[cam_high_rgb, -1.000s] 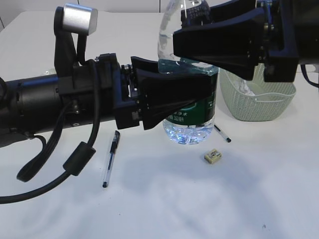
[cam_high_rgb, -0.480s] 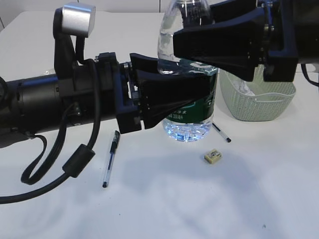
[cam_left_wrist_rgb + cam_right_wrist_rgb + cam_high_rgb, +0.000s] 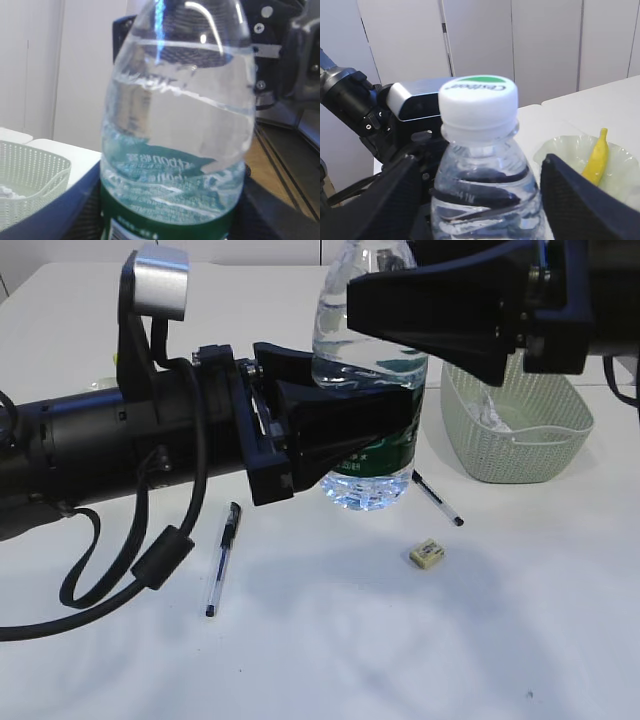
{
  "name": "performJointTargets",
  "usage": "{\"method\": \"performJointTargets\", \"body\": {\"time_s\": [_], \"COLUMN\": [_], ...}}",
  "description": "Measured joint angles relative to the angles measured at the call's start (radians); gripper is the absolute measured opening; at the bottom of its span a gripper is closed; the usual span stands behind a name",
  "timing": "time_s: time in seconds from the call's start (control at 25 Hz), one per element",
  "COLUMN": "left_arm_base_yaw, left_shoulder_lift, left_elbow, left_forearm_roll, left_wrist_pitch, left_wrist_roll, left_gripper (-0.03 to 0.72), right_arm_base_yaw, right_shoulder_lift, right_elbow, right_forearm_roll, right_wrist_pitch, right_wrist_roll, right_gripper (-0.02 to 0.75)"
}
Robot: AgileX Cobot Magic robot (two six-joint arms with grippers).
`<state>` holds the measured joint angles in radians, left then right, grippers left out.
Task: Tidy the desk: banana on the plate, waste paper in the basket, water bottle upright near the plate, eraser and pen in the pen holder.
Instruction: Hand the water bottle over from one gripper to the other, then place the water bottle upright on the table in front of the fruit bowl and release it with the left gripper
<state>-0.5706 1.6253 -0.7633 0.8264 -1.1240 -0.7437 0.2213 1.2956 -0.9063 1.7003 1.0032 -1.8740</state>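
white desk top [image 3: 330,660] and pale wall panels are all i get from the console, with my two arms filling most of the outside camera.

on the left, the left gripper [image 3: 375,430] has its jaws around the green label band of the water bottle [image 3: 368,455], closed against it at about the bottle's width. i hold it low on the body so the weight sits in the grip and the bottle stays upright; its base looks clear of the desk. just below lie a pen [image 3: 223,558], a second pen [image 3: 438,500] half behind the bottle, and the eraser [image 3: 427,553], all still loose and waiting for the pen holder, which i can't see.

moving right, the right gripper [image 3: 475,165] straddles the bottle's shoulder under the white cap [image 3: 478,100]; there is a gap on both sides, so it is open and holding nothing. i judge it was steadying the top during the handover. beyond it the basket [image 3: 520,445] has paper in it, and the right wrist camera shows the banana [image 3: 596,157] on the plate [image 3: 555,150].

compared with a second ago, the bottle has shifted slightly left with the left arm, staying level, uncovering more of the second pen, and the right jaws have spread.
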Motion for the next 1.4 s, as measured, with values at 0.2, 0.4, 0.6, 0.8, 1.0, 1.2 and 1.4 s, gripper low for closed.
{"method": "performJointTargets", "body": {"time_s": [0.2,0.4,0.6,0.8,1.0,1.2,1.4], "left_arm_base_yaw": [0.000,0.030,0.106,0.159,0.219,0.298,0.373], "left_shoulder_lift": [0.002,0.008,0.008,0.008,0.008,0.002,-0.026], "left_elbow": [0.004,0.009,0.009,0.009,0.009,0.009,0.009], "left_forearm_roll": [-0.005,0.026,-0.006,0.016,0.071,0.135,0.196], "left_wrist_pitch": [0.023,0.033,0.035,0.040,0.032,0.029,0.023], "left_wrist_roll": [0.010,0.014,0.012,-0.013,-0.048,-0.081,-0.093], "left_gripper": [0.442,0.441,0.440,0.440,0.439,0.439,0.439], "right_arm_base_yaw": [0.000,0.000,0.002,0.002,0.002,0.002,0.002], "right_shoulder_lift": [0.000,-0.013,-0.049,-0.055,-0.055,-0.055,-0.055], "right_elbow": [-0.004,-0.006,-0.004,-0.004,-0.004,-0.004,-0.052], "right_forearm_roll": [-0.080,-0.205,-0.313,-0.445,-0.637,-0.943,-1.291], "right_wrist_pitch": [-0.017,-0.046,-0.031,-0.046,-0.092,-0.113,-0.120], "right_wrist_roll": [0.053,0.144,0.205,0.343,0.586,0.906,1.254], "right_gripper": [0.559,0.561,0.561,0.561,0.561,0.561,0.561]}}
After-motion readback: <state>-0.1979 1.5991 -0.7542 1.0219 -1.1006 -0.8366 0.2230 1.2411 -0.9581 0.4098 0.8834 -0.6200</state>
